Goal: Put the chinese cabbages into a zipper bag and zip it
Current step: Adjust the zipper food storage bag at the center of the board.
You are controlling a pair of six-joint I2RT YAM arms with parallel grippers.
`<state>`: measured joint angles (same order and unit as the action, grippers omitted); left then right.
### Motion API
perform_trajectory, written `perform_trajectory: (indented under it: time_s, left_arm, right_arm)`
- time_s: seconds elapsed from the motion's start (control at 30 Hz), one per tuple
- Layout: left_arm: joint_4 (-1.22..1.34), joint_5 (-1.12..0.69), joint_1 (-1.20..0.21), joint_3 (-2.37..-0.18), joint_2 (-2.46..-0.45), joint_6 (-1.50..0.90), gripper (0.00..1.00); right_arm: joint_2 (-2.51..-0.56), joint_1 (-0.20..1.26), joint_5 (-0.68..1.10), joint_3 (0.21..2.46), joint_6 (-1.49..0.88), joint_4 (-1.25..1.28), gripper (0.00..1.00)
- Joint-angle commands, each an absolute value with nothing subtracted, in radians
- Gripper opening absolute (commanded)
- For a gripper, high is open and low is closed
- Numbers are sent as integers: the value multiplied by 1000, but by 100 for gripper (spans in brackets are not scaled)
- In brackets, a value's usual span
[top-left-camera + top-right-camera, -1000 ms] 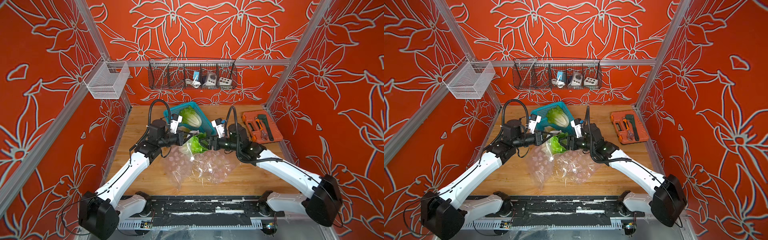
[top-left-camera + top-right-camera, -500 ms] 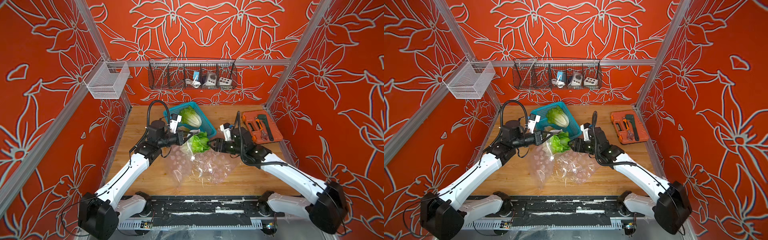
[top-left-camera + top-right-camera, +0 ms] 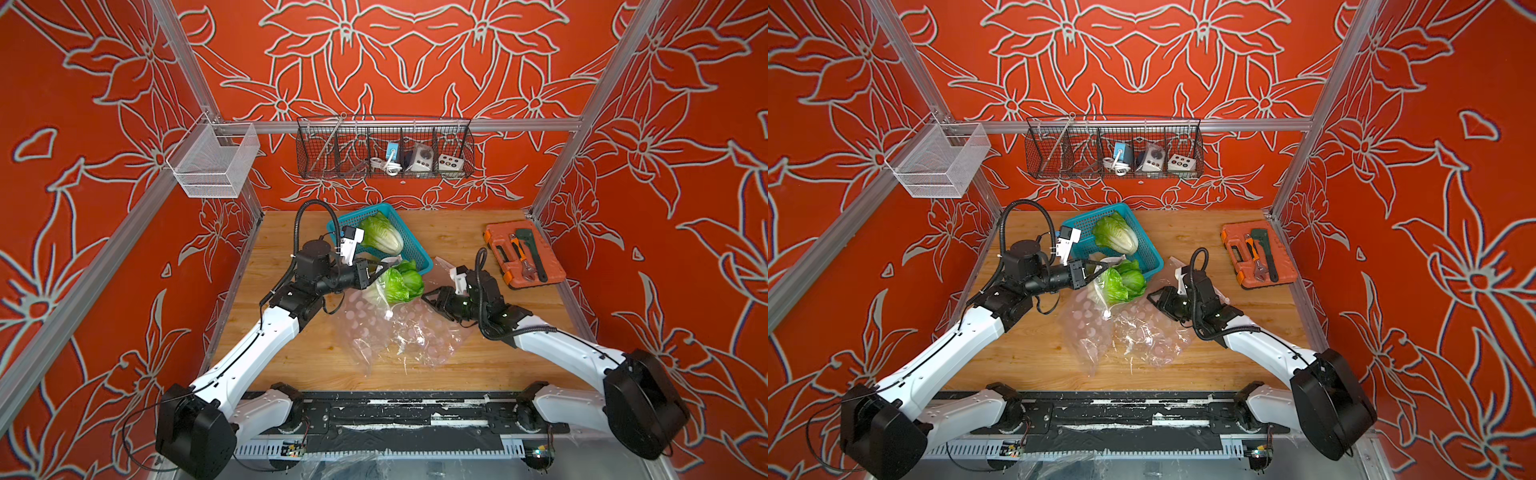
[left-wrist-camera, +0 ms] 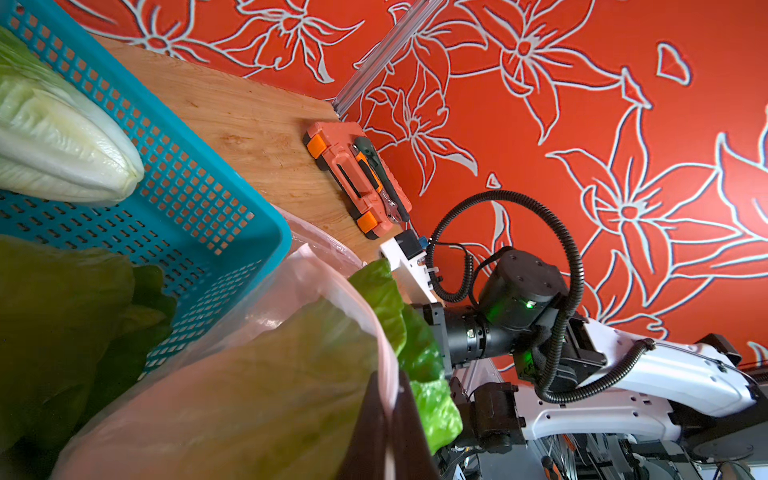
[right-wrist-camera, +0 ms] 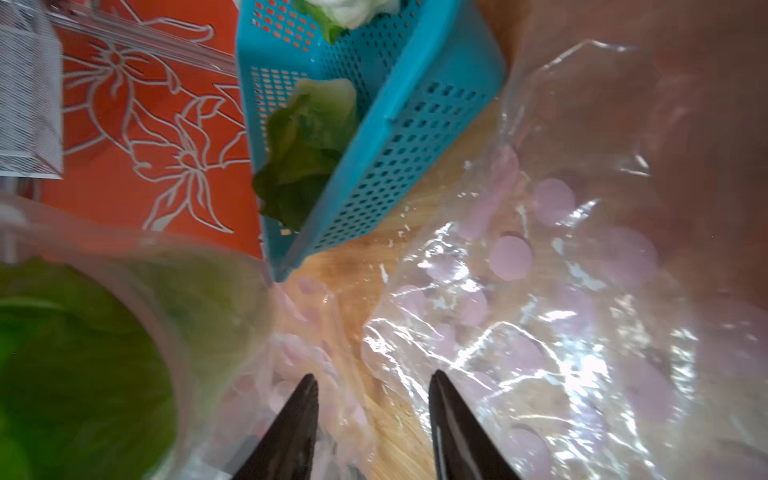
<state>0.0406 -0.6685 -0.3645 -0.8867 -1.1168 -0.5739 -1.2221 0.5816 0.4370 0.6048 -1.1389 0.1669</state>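
Note:
A clear zipper bag (image 3: 395, 332) with pink dots lies crumpled on the wooden table. My left gripper (image 3: 376, 270) is shut on the bag's pink rim (image 4: 388, 399) and holds its mouth up. One chinese cabbage (image 3: 397, 286) sits in that mouth, green top outward, also in the left wrist view (image 4: 270, 374). A second cabbage (image 3: 1115, 235) lies in the blue basket (image 3: 1148, 253). Another cabbage's leafy end (image 5: 307, 141) hangs over the basket's rim. My right gripper (image 3: 428, 297) stands open just right of the bagged cabbage, with nothing between its fingers (image 5: 372, 374).
An orange toolbox (image 3: 523, 257) with tools lies at the table's right edge. A black wire rack (image 3: 386, 147) and a white mesh basket (image 3: 212, 162) hang on the back and left walls. The bag's loose part spreads toward the table's front.
My right gripper has let go of the cabbage and drawn back to the right, its jaws narrowing. The cabbage stays in the bag's mouth. The left gripper has held still.

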Motion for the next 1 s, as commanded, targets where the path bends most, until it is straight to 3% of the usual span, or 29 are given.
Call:
perform_trajectory:
  time_s: [0.0, 0.3, 0.43, 0.6, 0.97]
  left_arm:
    - [101, -665, -383, -899, -1109, -579, 4]
    - [101, -652, -407, -902, -1129, -568, 5]
    - [94, -630, -407, -905, -1132, -553, 5]
    - [93, -623, -407, -919, -1146, -544, 5]
    - [115, -633, -408, -908, -1151, -564, 5]
  right_arm:
    - [-1231, 582, 466, 627, -1223, 312, 47]
    - [-1236, 597, 502, 637, -1280, 405, 45]
    - [-1194, 598, 503, 623, -1266, 348, 41]
    - [-1114, 598, 437, 622, -1180, 99, 41]
    - [-1169, 613, 496, 656, -1185, 180, 38]
